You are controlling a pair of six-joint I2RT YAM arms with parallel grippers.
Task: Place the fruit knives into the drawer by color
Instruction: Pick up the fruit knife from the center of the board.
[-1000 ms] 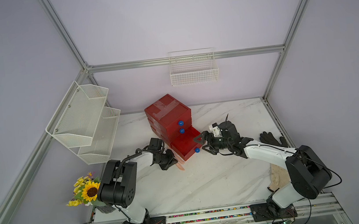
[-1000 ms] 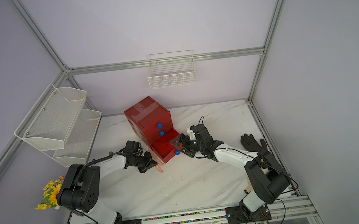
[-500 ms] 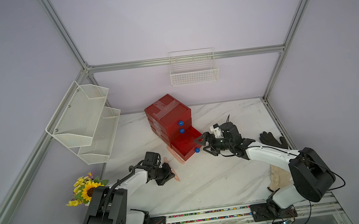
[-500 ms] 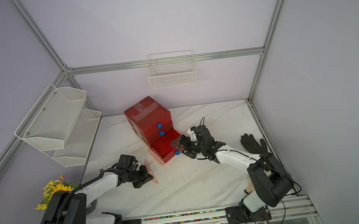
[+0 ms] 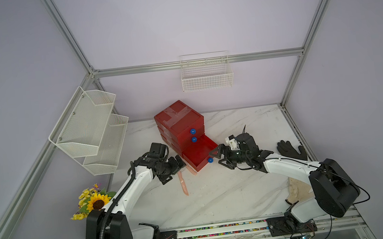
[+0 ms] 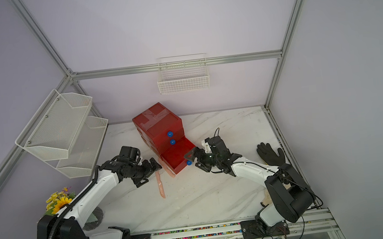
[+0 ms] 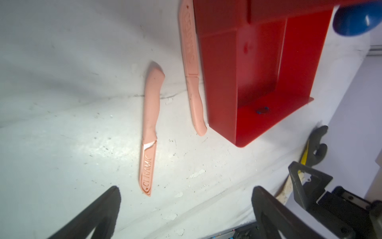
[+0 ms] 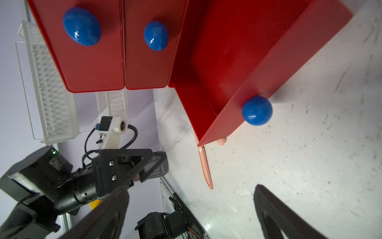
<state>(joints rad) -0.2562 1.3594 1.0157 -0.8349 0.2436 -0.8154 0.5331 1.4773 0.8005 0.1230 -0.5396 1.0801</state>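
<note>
Marble table, salmon knife tip frontward

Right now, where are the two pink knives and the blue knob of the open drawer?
Loose pink knife [image 7: 151,103]: left wrist view, on its handle.
Second pink knife [image 7: 196,101]: left wrist view, on its handle, beside the open drawer [image 7: 221,82].
Blue knob [image 8: 257,110]: right wrist view, on its round face.

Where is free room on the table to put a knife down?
Free: the front-middle marble tabletop between the arms, and the back right behind the black glove. Crowded: around the open bottom drawer: adjacent salmon-pink knife, farther salmon-pink knife, left end effector, right end effector.
</note>
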